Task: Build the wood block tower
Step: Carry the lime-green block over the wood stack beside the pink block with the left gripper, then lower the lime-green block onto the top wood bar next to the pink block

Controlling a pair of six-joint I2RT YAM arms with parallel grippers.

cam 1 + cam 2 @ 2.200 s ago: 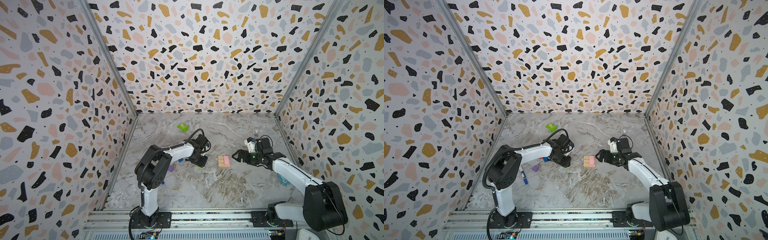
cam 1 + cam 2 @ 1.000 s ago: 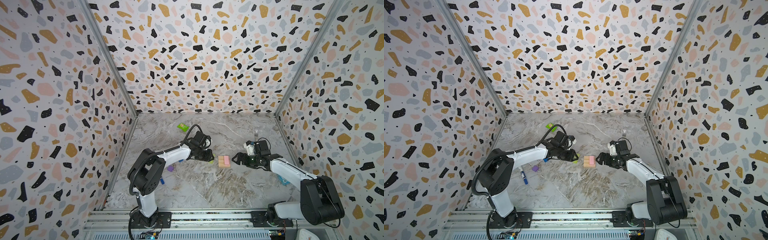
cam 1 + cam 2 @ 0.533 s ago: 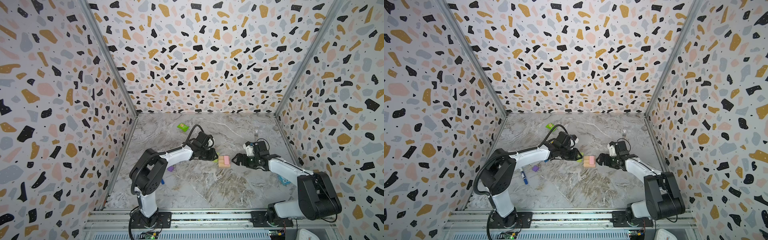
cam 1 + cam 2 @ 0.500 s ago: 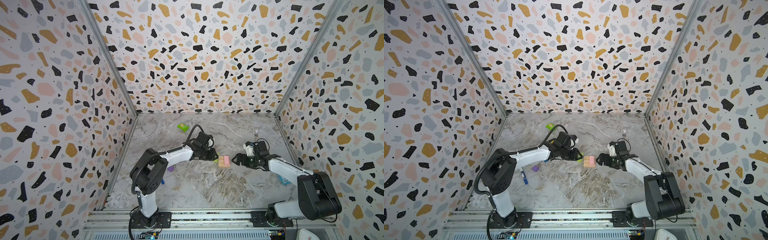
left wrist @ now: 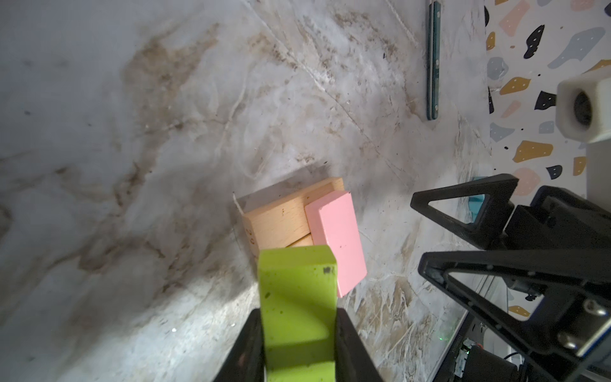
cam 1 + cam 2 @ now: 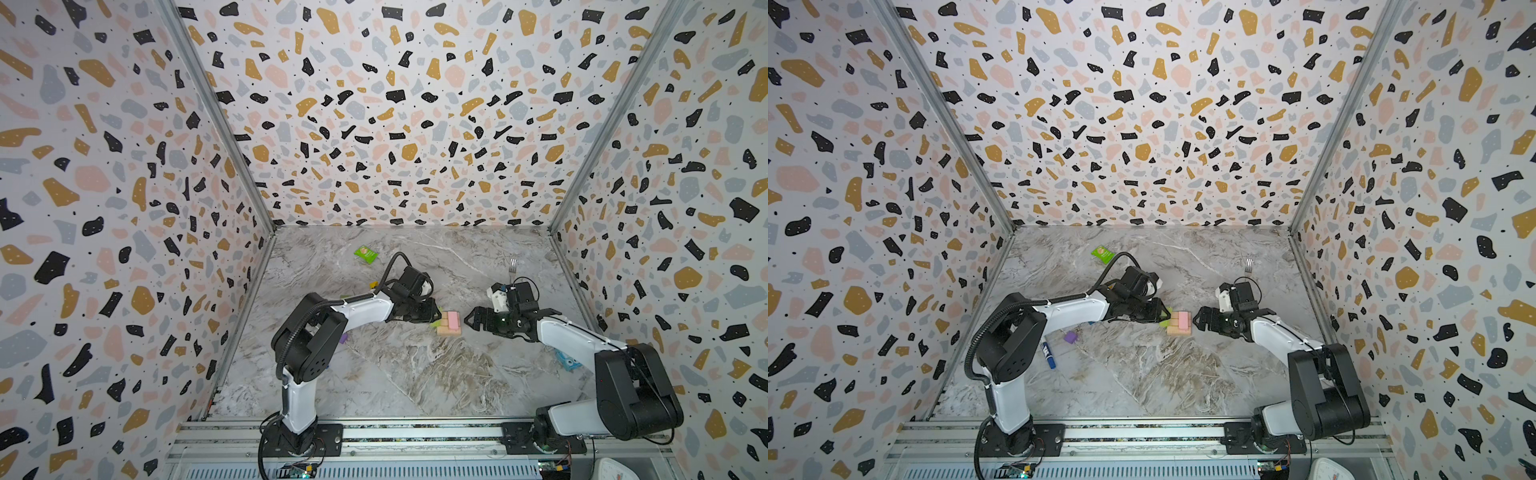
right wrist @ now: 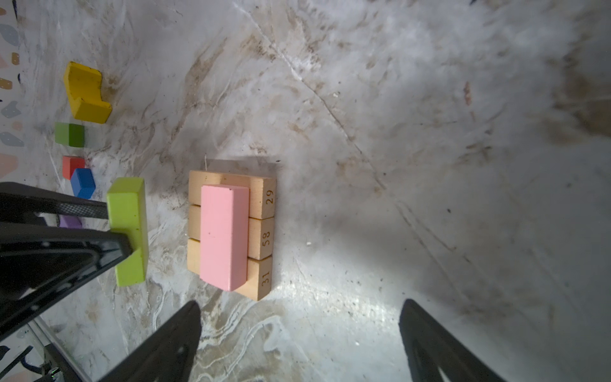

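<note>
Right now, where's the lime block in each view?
In a top view: lime block central, left of the pink block.
In a top view: lime block, same spot.
Left wrist: in the left hand, near foreground.
Right wrist: beside the tan bars.
Landmark: pink block.

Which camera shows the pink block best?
Right wrist view: the pink block lies whole across three tan bars. The left wrist view has the lime block overlapping it; both top views show it tiny.

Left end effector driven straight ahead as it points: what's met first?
Likely the tan bars under the pink bar; the lime block in the left end effector leads. Height is unclear, so it may clip the pink bar instead.
</note>
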